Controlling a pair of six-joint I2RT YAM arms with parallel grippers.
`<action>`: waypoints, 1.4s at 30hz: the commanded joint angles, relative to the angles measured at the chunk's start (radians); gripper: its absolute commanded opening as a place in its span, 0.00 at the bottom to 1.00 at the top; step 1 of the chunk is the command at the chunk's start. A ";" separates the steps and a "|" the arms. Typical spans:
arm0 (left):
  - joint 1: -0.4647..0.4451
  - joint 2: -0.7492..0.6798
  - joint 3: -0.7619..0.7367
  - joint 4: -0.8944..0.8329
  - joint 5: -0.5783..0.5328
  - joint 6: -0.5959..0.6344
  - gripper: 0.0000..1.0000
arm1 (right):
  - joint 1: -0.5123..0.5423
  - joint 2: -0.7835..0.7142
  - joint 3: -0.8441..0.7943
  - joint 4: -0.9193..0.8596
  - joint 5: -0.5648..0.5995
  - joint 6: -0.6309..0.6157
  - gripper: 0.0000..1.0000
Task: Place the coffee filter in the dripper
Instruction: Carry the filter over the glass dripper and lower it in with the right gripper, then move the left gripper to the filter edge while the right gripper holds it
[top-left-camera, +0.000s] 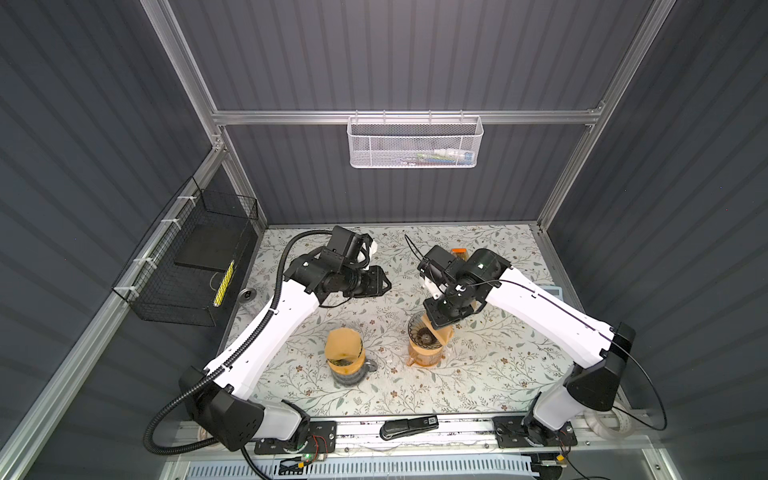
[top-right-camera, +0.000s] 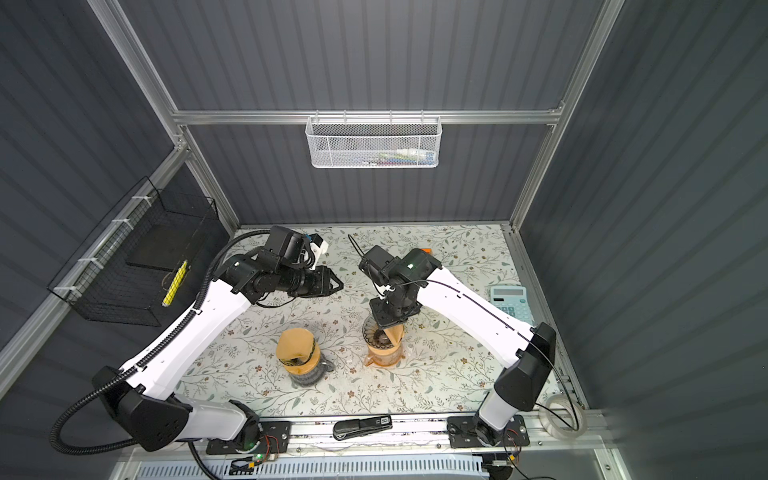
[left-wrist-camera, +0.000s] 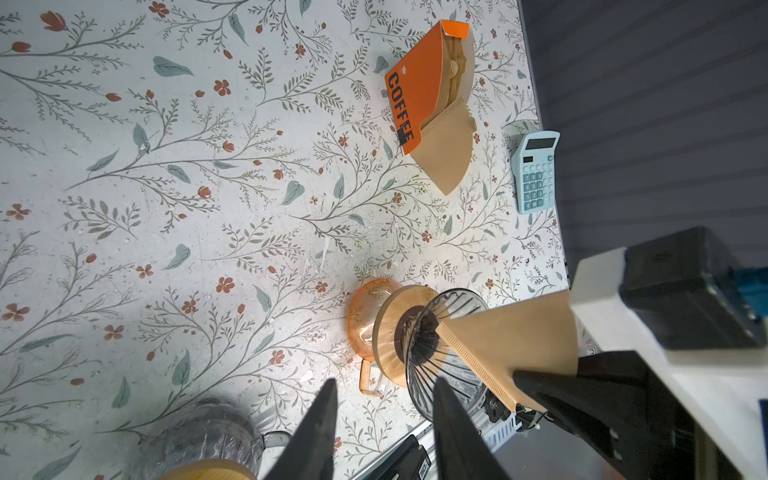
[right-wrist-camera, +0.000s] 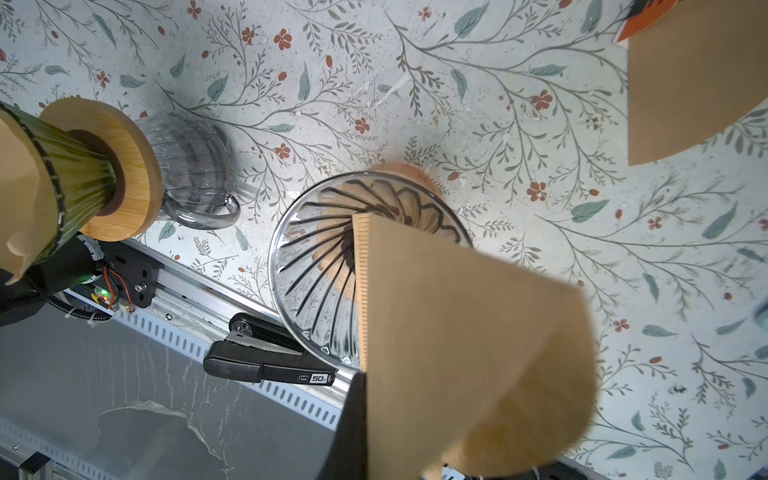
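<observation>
The floral table (top-left-camera: 478, 374) is busiest just right of centre in both top views. There the right gripper (right-wrist-camera: 368, 386) hangs over the clear dripper (top-left-camera: 419, 332), which sits on an amber carafe (top-left-camera: 422, 357). Its jaws are clamped on the wide end of a brown filter (right-wrist-camera: 478, 332). The filter is folded flat, with its tip down in the dripper's bowl near the centre hole. From here I can't tell whether it touches the ribs. The left gripper (left-wrist-camera: 384, 399) waits at upper middle, partly open and holding nothing.

I'd say placing has begun but the filter isn't seated. It would be best to keep the tip over the hole, lower straight, and release only once the paper leans on the glass. A flat filter won't line the cone, so the free gripper could nudge 1 side open. It should press gently, since the dripper only rests on its carafe.
</observation>
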 joint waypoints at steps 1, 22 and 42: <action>0.003 -0.026 -0.013 0.008 0.026 0.003 0.39 | 0.010 0.013 -0.019 0.006 -0.012 0.014 0.03; 0.002 -0.020 -0.018 0.027 0.096 0.012 0.39 | 0.030 0.040 0.003 0.030 0.016 0.027 0.24; -0.213 0.127 0.165 -0.051 0.007 0.026 0.32 | -0.131 -0.279 -0.235 0.177 0.042 0.107 0.30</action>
